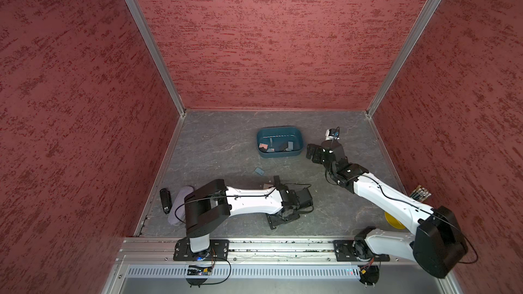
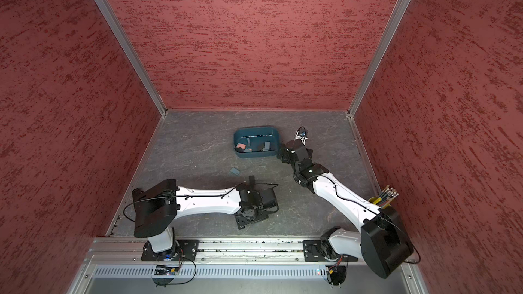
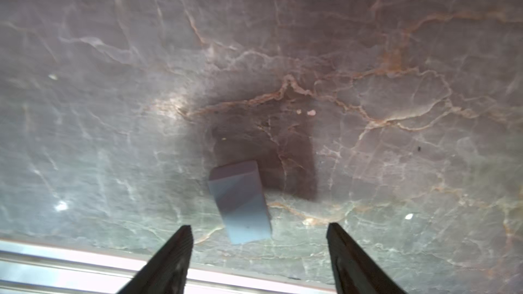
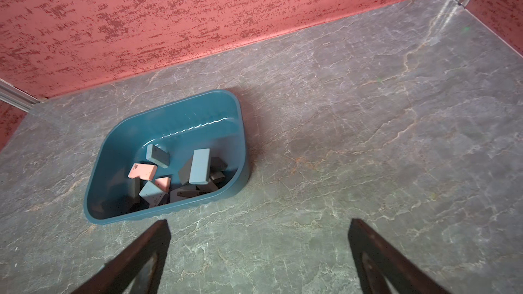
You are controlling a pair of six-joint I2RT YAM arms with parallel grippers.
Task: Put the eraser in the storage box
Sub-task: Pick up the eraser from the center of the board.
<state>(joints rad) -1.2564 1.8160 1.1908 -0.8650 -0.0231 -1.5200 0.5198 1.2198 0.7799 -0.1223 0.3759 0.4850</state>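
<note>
Left claw (image 3: 259,224) hanging open, empty, flanking eraser (image 3: 240,202) | eraser lying flat on table (image 3: 113,108), outside box (image 4: 181,120) | likely handling light, rubbery, grippy; pinching across narrow sides | right claw (image 4: 259,221) gaping, empty

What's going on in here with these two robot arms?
The dark teal plastic storage box already holds several erasers, and one more is being fetched. The left gripper hovers open over a pale blue-grey rectangular eraser lying on the grey marbled table. The right gripper is open and empty beside the box.
</note>
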